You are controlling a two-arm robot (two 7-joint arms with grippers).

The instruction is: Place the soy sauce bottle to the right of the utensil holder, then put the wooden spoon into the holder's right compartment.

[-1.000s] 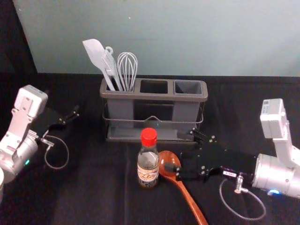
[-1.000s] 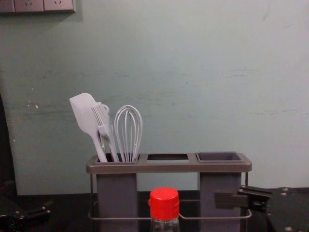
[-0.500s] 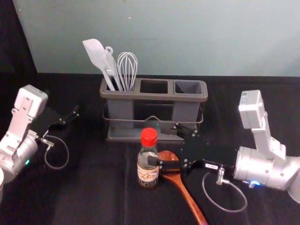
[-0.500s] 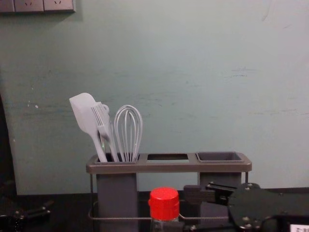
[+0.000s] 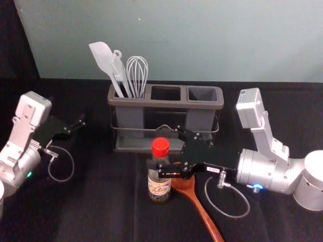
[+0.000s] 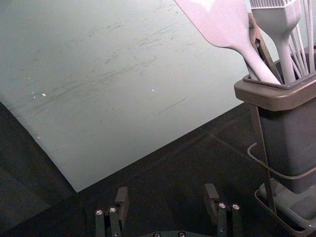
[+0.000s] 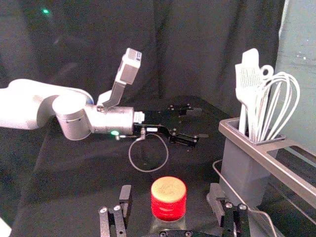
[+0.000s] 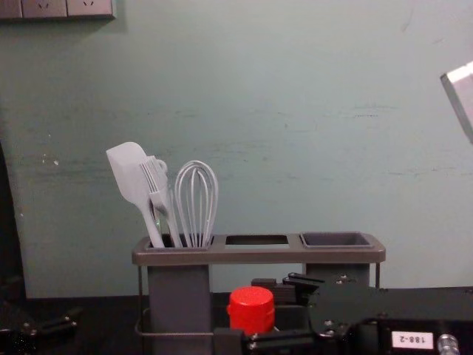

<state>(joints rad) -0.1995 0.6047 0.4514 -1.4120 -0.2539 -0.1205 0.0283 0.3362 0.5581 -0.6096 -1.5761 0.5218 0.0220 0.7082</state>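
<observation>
The right gripper (image 5: 161,147) is open around the upper part of the soy sauce bottle (image 5: 159,186), one finger on each side. In the right wrist view the red cap (image 7: 168,197) stands between the spread fingers of my right gripper (image 7: 171,191), with gaps on both sides. The bottle is upright in front of the utensil holder (image 5: 146,102), whose right compartment (image 5: 203,94) is empty. Just right of the bottle lies the wooden spoon (image 5: 204,214), its bowl partly hidden beneath the right gripper. The left gripper (image 5: 75,127) is parked at the left; in its wrist view the left gripper (image 6: 167,193) is open.
A white spatula (image 5: 102,58), a brush and a whisk (image 5: 137,70) stand in the holder's left compartment. The wire rail (image 5: 146,129) runs along the holder's front, behind the right gripper. A wall (image 5: 202,40) rises behind the table.
The right gripper has moved left over the spoon's bowl, and its open fingers have come around the bottle. The bottle, spoon and left arm look unmoved.
</observation>
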